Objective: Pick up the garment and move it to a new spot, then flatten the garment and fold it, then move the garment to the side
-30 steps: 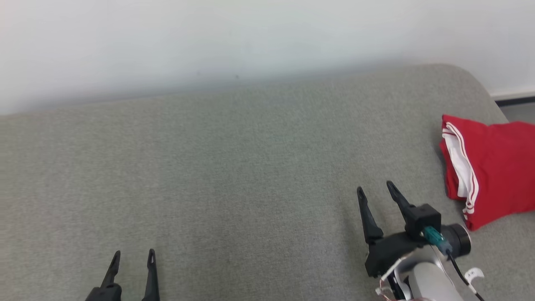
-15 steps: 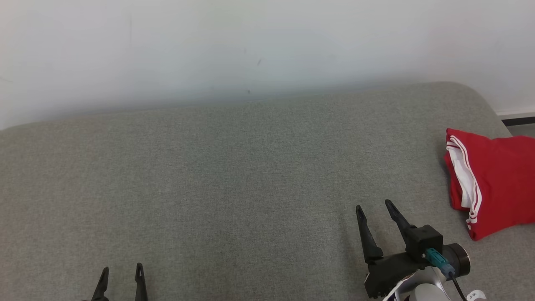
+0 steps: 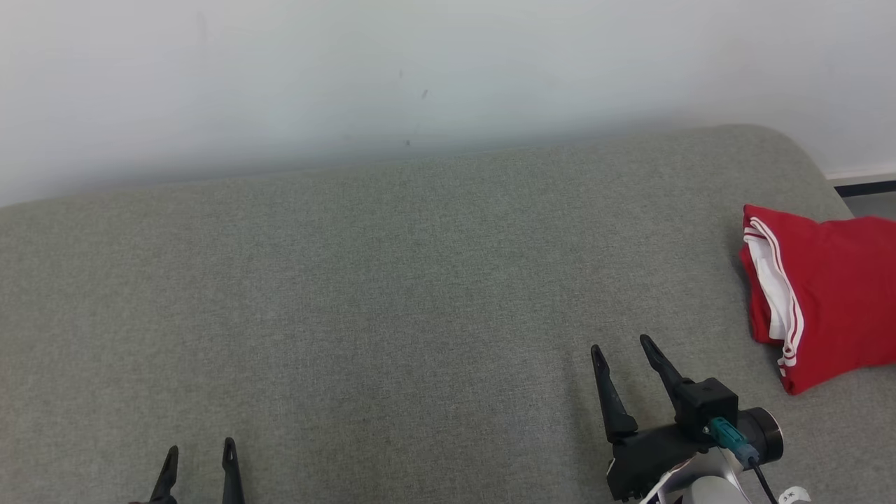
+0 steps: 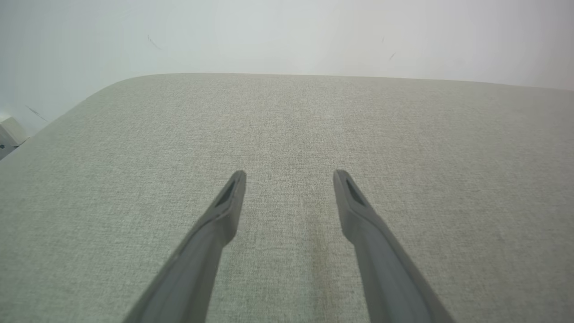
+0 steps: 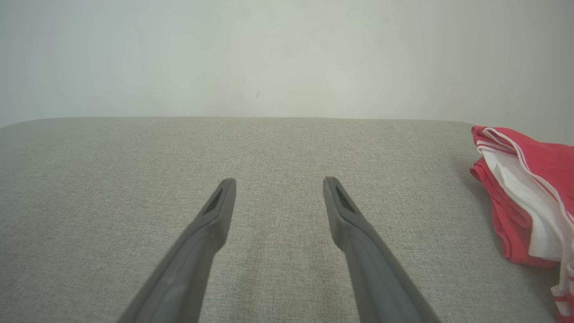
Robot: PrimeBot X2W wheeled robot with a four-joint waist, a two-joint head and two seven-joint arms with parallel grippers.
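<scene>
A: L gripper [image 3: 199, 451] sits low at 7 o'clock in head view. Fingertips point to 12, jaws spread wide, nothing between them.
B: R gripper [image 3: 619, 346] at 5 o'clock, fingers tipped toward 11, also spread and empty, over the grey cushion [image 3: 392, 294].
A: Where's the garment [image 3: 833, 287]?
B: Red w/ white trim, folded, at 3 o'clock near the cushion's right end, apart from the R fingers.
A: L wrist cam: cushion & wall [image 4: 287, 31] past its fingers. R wrist cam catches the garment at its 3 o'clock.
B: Striped edge faces 9, runs approx 11-to-5. Far side is cut by the frame, so long axis: can't tell.
</scene>
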